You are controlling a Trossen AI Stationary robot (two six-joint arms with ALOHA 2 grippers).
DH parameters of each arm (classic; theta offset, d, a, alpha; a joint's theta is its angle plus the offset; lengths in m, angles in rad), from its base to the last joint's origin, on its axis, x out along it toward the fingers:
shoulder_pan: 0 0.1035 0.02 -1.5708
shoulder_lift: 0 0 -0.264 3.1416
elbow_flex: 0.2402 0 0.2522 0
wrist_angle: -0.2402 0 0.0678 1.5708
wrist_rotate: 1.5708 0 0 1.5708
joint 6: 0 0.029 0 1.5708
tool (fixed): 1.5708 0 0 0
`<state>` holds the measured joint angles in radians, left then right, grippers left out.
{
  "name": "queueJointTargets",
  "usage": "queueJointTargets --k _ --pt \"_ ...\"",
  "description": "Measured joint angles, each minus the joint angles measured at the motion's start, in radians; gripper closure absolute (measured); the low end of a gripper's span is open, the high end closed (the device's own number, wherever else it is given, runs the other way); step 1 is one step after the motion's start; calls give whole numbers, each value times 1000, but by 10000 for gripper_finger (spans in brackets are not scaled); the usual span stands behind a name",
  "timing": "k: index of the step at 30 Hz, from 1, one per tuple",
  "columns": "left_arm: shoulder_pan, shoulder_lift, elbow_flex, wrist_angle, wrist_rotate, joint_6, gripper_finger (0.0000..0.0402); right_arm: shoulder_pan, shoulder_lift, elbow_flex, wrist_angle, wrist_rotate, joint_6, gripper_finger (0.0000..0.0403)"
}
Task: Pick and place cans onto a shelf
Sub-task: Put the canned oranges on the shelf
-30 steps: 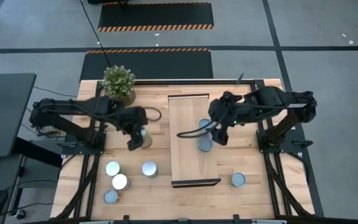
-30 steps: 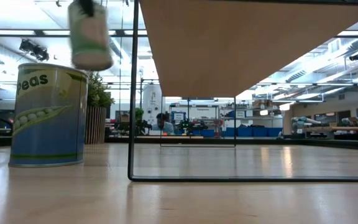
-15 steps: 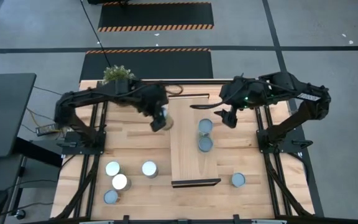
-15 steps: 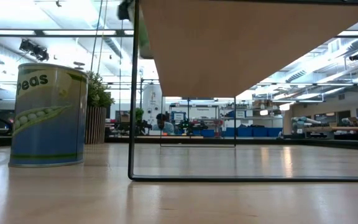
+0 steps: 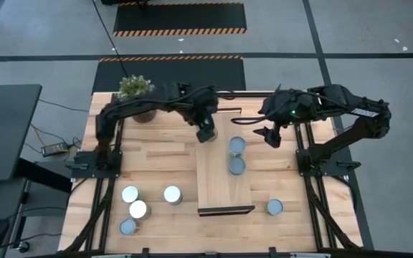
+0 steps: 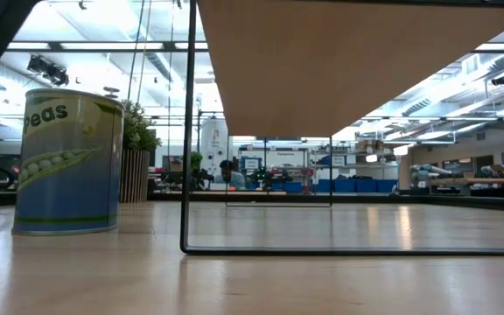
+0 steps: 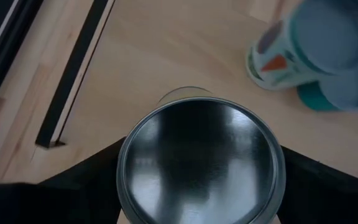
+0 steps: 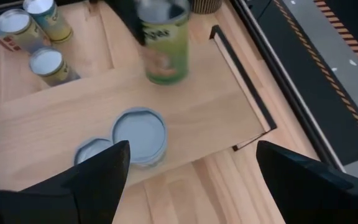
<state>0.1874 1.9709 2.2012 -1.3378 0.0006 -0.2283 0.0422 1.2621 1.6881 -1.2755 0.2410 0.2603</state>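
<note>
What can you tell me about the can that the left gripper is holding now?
The can is a small metal cylinder with a shiny, dark-reflecting round top and a raised rim. In the right wrist view its side looks green and yellow. The left gripper holds it upright between its dark fingers, above the far part of the light-wood shelf. Whether its base touches the shelf cannot be told. Two other cans stand apart from it on the shelf.

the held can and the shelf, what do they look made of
Can: looks like metal, its polished lid mirroring the lights; the side seems to carry a green printed label.
Shelf: pale wood by its grain, matte, on what looks like a thin dark metal frame.
</note>
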Motion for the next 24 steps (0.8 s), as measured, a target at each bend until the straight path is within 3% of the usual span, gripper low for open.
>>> queueJointTargets --k 11,17,24 --pt "13 74 18 27 -113 47 83 0 -16 -97 92 -55 -19 46" --pt "13 74 19 89 -116 84 81 0 -16 -101 116 -56 -35 46" --pt "13 74 19 116 -117 173 19 0 -16 -101 132 -53 -36 46"
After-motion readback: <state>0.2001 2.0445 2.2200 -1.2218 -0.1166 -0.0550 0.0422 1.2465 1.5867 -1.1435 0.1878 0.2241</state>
